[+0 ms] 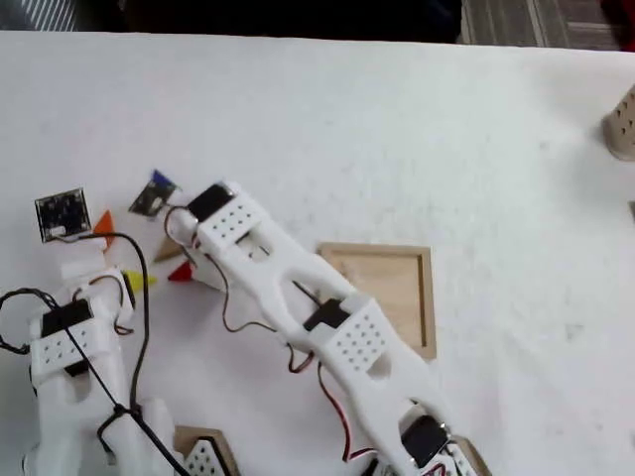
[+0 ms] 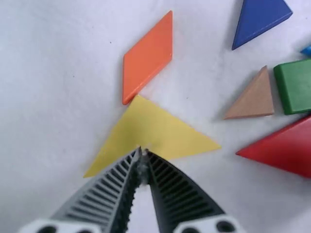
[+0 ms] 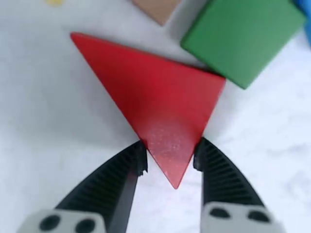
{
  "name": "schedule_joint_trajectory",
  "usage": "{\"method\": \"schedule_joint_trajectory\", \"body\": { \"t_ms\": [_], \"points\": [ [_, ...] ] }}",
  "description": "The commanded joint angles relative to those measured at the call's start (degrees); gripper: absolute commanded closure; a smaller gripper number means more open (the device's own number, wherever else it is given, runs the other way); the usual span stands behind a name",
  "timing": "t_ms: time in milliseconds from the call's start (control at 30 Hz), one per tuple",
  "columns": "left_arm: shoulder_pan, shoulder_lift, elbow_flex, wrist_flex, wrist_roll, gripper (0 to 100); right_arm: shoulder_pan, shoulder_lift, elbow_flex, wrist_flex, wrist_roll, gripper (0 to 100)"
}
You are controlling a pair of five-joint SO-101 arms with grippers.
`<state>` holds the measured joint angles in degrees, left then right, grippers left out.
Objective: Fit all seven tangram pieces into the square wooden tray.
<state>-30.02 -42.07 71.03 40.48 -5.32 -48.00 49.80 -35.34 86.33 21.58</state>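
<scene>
The square wooden tray (image 1: 425,297) lies right of centre with nothing in it. My left gripper (image 2: 142,156) is shut, its tips resting on the long edge of the yellow triangle (image 2: 153,133). Beyond that triangle lies an orange parallelogram (image 2: 148,56). My right gripper (image 3: 170,155) is shut on one corner of the red triangle (image 3: 155,97), which lies flat on the table. A green square (image 3: 243,39) and a tan triangle (image 3: 155,7) sit just past it. A blue triangle (image 2: 260,19) lies farther off. From above, the right arm stretches diagonally to the red triangle (image 1: 181,273).
The pieces cluster at the table's left, with yellow (image 1: 139,280) and orange (image 1: 102,223) beside the left arm (image 1: 69,337). The right arm (image 1: 327,317) covers the tray's near-left corner. A perforated cylinder (image 1: 620,124) stands at the right edge.
</scene>
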Motion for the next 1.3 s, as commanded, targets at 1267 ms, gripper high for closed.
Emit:
{"method": "schedule_joint_trajectory", "body": {
  "t_ms": [1267],
  "points": [
    [-10.51,19.74,-15.65,1.14,4.48,98,8.22,-38.99,35.96,-9.8,-14.33,85.4]
  ]
}}
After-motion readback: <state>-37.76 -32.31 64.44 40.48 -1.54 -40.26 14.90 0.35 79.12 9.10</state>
